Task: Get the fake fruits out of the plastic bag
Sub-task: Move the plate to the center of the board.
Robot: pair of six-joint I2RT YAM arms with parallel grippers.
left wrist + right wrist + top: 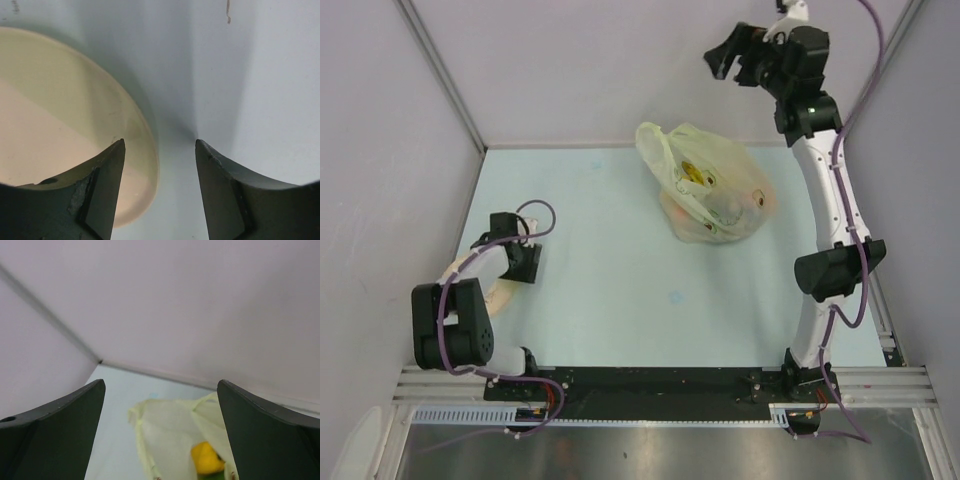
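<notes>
The task looks barely begun, judging by how things lie. The plastic bag sits slumped on the table toward its far edge, right of the middle, with its crumpled mouth turned to the far-left. The fake fruits show only as coloured shapes through the thin film: a yellow patch near the middle and an orange blush at the right side. From the right wrist view one yellow fruit shows inside the bag's folds. No fruit can be seen lying outside the bag. The right gripper hangs high above the far edge, beyond the bag and well clear of it, with its jaws spread wide and nothing between them. The left gripper is low near the table's left edge, toward the near-left corner, far from the bag. Its jaws stand partly apart and empty, straddling the rim of a cream plate; the part of the plate in view is bare. What is left seems to be everything: reaching the bag, holding or opening it, and lifting each fruit out.
</notes>
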